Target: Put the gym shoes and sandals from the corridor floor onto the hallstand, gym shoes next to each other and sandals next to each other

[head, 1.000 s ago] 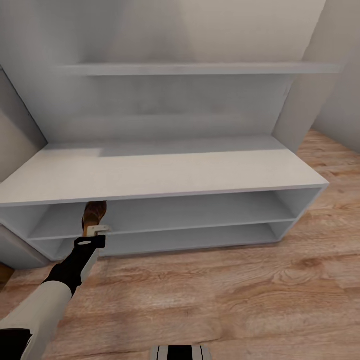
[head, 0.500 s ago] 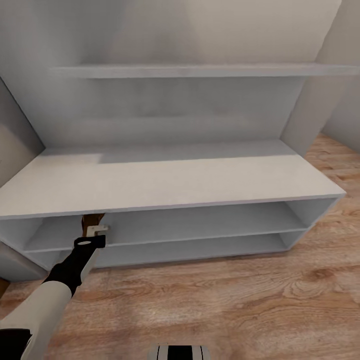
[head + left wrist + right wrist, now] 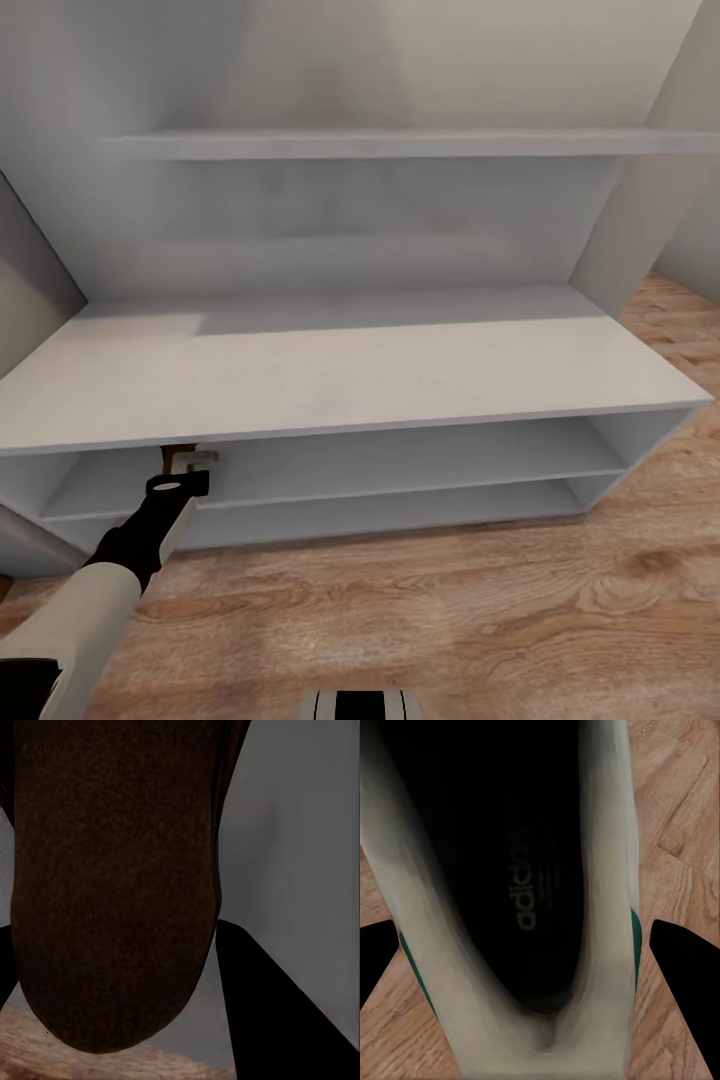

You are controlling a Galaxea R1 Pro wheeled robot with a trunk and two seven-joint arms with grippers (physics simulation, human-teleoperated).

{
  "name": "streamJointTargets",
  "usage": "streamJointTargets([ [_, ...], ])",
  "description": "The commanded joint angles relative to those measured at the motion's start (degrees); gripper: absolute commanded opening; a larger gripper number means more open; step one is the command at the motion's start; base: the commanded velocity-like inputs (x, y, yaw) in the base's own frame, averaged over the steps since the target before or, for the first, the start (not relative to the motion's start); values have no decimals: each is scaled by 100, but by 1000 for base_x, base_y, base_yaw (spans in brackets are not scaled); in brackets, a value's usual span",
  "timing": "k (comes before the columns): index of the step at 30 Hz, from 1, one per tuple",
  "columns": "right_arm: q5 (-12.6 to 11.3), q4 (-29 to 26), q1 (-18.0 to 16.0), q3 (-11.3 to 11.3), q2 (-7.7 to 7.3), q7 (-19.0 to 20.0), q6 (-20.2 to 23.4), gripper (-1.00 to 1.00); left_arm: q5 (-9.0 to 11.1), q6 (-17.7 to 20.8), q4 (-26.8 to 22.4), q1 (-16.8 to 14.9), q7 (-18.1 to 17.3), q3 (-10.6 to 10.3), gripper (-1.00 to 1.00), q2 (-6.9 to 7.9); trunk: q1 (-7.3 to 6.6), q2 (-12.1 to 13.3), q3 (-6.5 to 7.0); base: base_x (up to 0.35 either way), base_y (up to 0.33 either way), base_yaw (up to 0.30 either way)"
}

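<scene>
The hallstand [image 3: 330,370] takes up most of my head camera's picture: a wide pale grey bench top running across the middle of the frame, with two low open shelves under it in the lower half and one long wall shelf [image 3: 380,143] across the upper part. The corridor floor [image 3: 480,610] spreads along the bottom of the frame and up the right edge in light brown planks.

My left arm [image 3: 90,610] comes in from the lower left corner, white sleeve first, then the black wrist, reaching toward the left end of the upper open shelf. Just under the front edge of the bench top I can make out the left gripper [image 3: 190,462] with a sliver of brown sandal [image 3: 182,453] at its tip; most of that sandal is hidden by the bench top. In the left wrist picture the sandal's dark brown sole [image 3: 112,885] fills the centre and left, with grey shelf surface on the right and a strip of wood floor at the bottom left. Black finger [image 3: 277,1020] shapes sit against it on either side, so I read the left jaws as clamped on the sandal.

In the right wrist picture I am looking into a gym shoe [image 3: 517,907], white with green at the sides and a dark insole, over the wood planks. The right gripper's black fingers [image 3: 686,967] stand at its two flanks, closed on the shoe.
</scene>
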Motion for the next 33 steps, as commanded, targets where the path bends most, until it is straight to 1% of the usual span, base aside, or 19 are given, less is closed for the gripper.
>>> streamJointTargets([
  [1, 53, -6, -7, -27, 3, 38, 7, -100, 39, 37, -10, -1, 41, -33, -100, 7, 1, -2, -4, 117, 0, 0],
  [24, 53, -6, -6, -28, 3, 38, 6, -100, 37, 52, -2, -1, 32, -27, -100, 9, 1, -2, -4, 8, 0, 0],
  [25, 53, -6, -5, -28, 3, 38, 5, -100, 38, 52, -2, -1, 32, -27, 100, 9, 1, -2, -4, 0, 0, 0],
  [33, 53, -6, -6, -28, 3, 38, 4, -100, 39, 52, -2, -1, 38, -26, 100, 9, 1, -2, -4, 0, 0, 0],
])
